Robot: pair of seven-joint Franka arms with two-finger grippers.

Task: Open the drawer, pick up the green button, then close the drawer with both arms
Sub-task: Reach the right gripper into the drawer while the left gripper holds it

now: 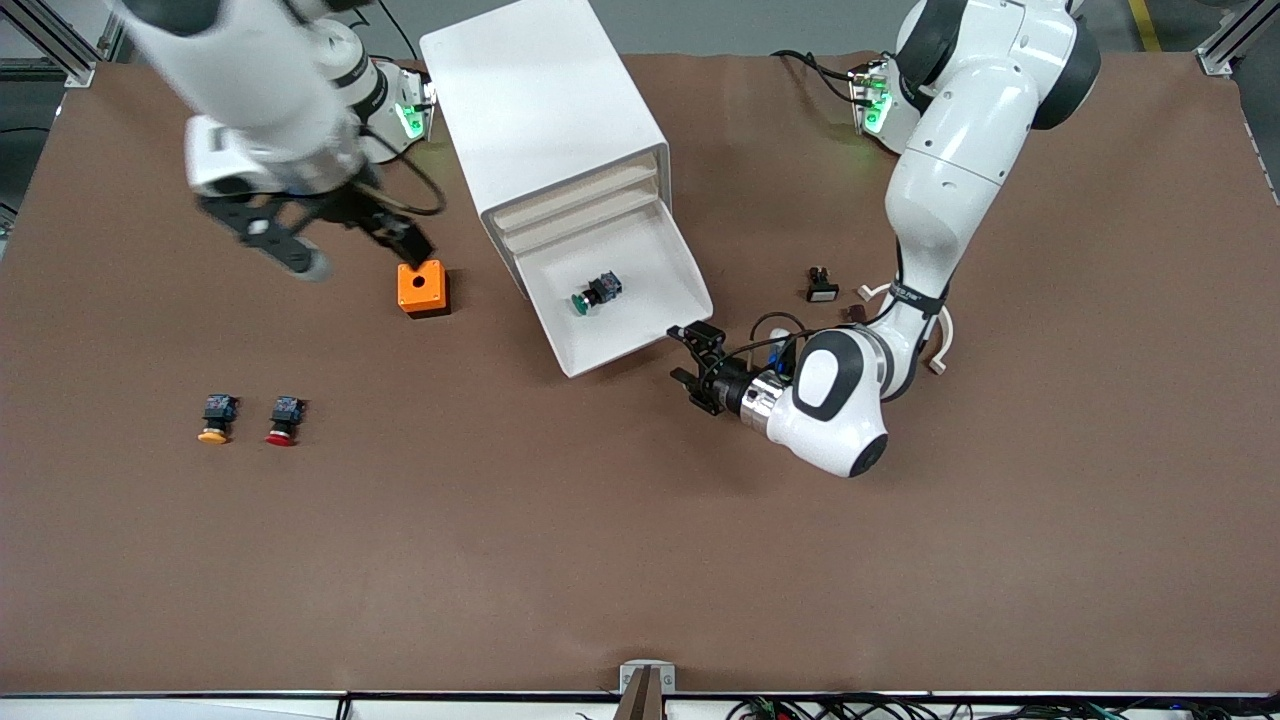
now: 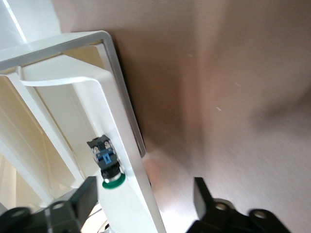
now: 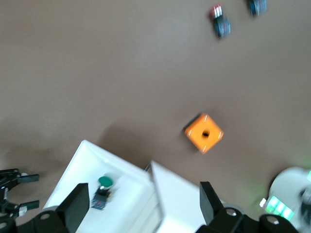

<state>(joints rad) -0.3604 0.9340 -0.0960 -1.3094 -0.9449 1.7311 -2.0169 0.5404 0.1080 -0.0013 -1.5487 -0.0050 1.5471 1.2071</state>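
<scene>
Brown table [image 1: 640,560] carries a white cabinet [image 1: 545,110] at its far middle, bottom drawer [image 1: 640,345] pulled out toward the front camera. Orange box [image 1: 421,288] with a round hole on top sits beside the cabinet, toward the right arm's end. Nearer the camera at that end: orange-capped button [image 1: 216,418] and red-capped button [image 1: 284,420], side by side, just apart. Toward the left arm's end, small black-and-white part [image 1: 821,285] lies near the drawer's corner.
</scene>
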